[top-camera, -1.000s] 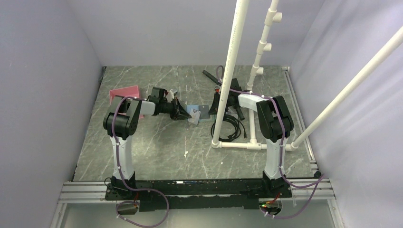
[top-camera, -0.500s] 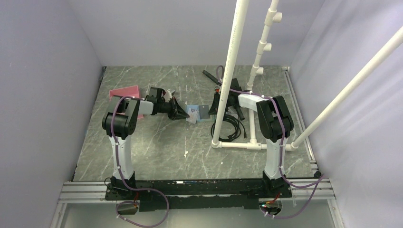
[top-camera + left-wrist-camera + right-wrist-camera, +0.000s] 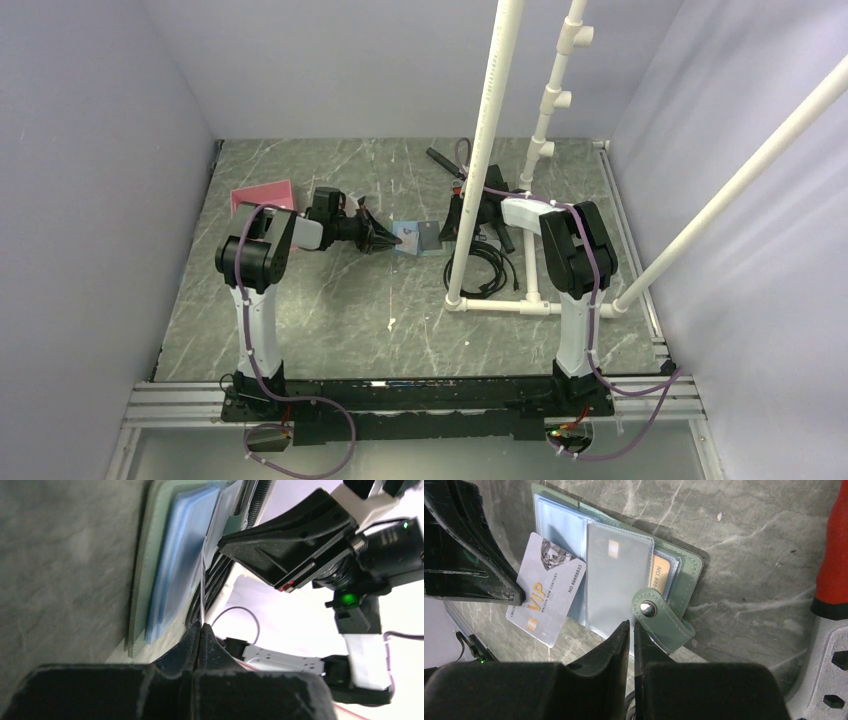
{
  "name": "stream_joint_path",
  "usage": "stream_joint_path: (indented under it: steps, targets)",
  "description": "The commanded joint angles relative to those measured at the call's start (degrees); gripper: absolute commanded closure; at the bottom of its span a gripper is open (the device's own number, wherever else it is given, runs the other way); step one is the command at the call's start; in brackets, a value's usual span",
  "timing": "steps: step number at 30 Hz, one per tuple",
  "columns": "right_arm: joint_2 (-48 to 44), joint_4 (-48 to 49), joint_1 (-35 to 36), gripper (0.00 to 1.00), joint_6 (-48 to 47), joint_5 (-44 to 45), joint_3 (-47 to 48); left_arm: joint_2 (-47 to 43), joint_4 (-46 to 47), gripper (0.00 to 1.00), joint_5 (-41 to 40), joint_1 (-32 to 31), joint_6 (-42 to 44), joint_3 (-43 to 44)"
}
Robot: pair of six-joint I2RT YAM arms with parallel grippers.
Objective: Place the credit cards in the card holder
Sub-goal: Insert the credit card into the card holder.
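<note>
We see the card holder [image 3: 689,575] lying open and flat on the tabletop [image 3: 749,540], in its far half and about midway between the left and right edges. We judge the step in hand to be feeding a card into it.

The right hand [image 3: 631,630] is closed down to a thin slit on the near edge of the card holder, seemingly on one clear sleeve [image 3: 618,575]. We read this as a bracing grip. It keeps the light wallet from sliding and the pages fanned so a pocket mouth stays reachable.

The left hand [image 3: 201,630] is closed on the silver card [image 3: 546,596] and comes in low from the left. It grips one long edge of the card, which leaves the opposite edge free to enter. The card lies tilted across the left edge of the sleeves, with a corner overlapping them. We cannot tell whether it has entered a pocket.

An orange card [image 3: 660,576] already sits in a pocket near the right side, only a strip of it showing.

The cover is a muted green, leather-like material with stitched edges. Its closure tab [image 3: 663,620] is a rounded strap carrying a metal snap, and it lies unfastened just beside the right hand's fingers. The sleeves are soft, glossy, pale blue plastic in stacked layers, likely slippery and prone to sticking together. The silver card is thin, stiff and rectangular with rounded corners and printed lettering; edge-on from the left wrist it is a mere line. The tabletop is grey, stone-patterned and smooth.
</note>
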Motion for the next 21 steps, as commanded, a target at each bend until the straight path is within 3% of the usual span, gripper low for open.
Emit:
stream_joint_path:
  steps: [1,6,8,21]
  targets:
    - [1.92,0.27,0.24,0.89,-0.49,1.50,1.50,-2.54,0.52,1.00,-1.48,-1.24,-15.04,0.00]
    - [1.67,0.46,0.27,0.89,-0.49,1.53,1.10,-6.96,-21.42,1.00,-8.31,-1.75,-10.24,4.71]
    - [1.66,0.60,0.23,0.89,-0.40,1.28,1.07,-7.09,-25.88,1.00,-10.31,-1.77,-9.37,5.93]
    - [1.77,0.61,0.27,0.89,-0.40,1.00,0.97,-6.08,-28.43,1.00,-10.87,-1.82,-9.54,6.95]
